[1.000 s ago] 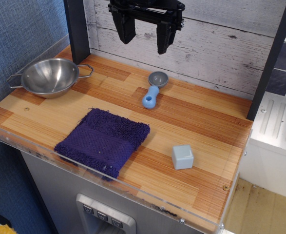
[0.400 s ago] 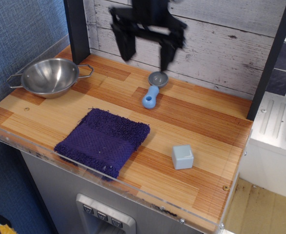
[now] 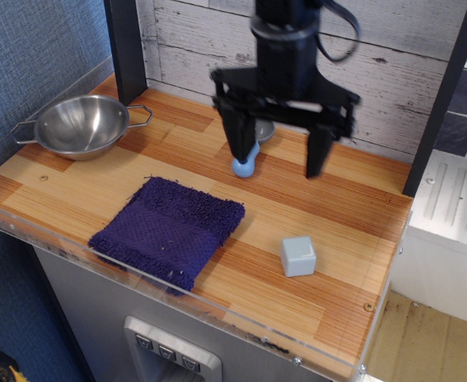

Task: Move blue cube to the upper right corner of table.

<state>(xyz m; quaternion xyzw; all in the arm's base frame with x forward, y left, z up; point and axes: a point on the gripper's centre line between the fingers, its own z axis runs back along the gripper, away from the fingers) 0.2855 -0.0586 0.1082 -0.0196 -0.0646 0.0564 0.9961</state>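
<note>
Gripper (image 3: 279, 162) hangs over the scoop (image 3: 247, 161), fingers spread wide — empty. Blue cube (image 3: 298, 256) sits untouched on the tabletop (image 3: 340, 231), nearer the front edge than the scoop.

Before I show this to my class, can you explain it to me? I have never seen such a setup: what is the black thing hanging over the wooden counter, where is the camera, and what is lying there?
The black thing is a robot arm, and its forked end is its hand, two fingers spread wide apart and holding nothing. The single camera looks down at the table from the front, slightly to one side. On the wood lie a metal bowl at the back left, a dark blue-purple towel near the front edge, a blue-handled scoop partly hidden behind the hand, and the blue cube at the front right. The hand hangs above the counter behind the cube, not touching it.
</note>
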